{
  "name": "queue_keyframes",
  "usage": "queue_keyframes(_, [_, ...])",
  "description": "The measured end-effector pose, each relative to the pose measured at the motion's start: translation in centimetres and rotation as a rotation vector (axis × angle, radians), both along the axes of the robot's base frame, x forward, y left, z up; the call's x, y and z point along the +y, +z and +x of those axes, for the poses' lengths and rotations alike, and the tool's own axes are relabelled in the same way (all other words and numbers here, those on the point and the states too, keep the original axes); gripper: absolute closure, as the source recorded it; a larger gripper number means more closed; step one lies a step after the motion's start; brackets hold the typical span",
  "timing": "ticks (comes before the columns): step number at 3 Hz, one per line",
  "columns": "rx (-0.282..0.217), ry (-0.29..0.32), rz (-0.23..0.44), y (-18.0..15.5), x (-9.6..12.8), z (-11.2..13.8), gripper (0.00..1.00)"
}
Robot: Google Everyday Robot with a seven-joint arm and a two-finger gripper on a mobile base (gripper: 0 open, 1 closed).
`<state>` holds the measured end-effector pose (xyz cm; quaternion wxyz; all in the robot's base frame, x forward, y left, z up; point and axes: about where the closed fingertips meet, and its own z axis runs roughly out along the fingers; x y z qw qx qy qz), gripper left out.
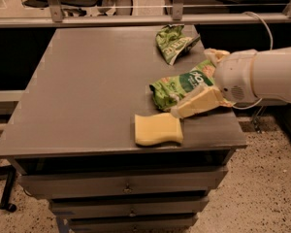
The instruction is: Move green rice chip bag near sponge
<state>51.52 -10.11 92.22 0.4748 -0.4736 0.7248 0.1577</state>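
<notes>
Near the right edge of the tabletop, my claw rests against the puffy green rice chip bag; it is open, not gripping. The bag sits just behind the wavy-edged, pale yellow sponge. A smaller creased green bag lies farther back. The tabletop is matte grey, with drawers beneath.

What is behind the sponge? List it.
The chip bag lies just behind the sponge, with the tool across its near side, covering that part. Farther back, a second green bag.
</notes>
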Motion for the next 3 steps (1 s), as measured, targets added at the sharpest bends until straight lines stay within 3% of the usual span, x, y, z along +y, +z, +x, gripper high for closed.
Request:
queue_keyframes(1, [-0.07,0.007,0.121,1.6,-2.7,-2.2,0.0])
queue_keyframes(2, [-0.202,-0.02,0.119,4.0,-9.1,-5.0,0.0])
queue_keyframes(3, [-0.249,-0.021,0.079,4.4,-10.4,-5.7,0.0])
